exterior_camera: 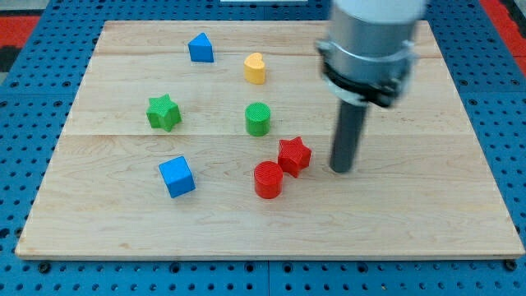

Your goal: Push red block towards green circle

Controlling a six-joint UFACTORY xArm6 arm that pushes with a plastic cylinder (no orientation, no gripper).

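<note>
Near the frame's centre, our tip (342, 169) rests just right of the red star (294, 155), the red cylinder (268, 179) touching its lower left; the green circle (258, 118) sits above-left. No pincer exists here to report. The star looks light, rigid and slide-prone on the tabletop (427, 214); we judge pushing its lower-right face best.

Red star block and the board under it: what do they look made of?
Red star: likely 3D-printed plastic, matte; fine ridged lines show on its top, as on the green circle. Board: pale wood, smooth, with visible grain and plank seams. My tip sits just right of the star.
</note>
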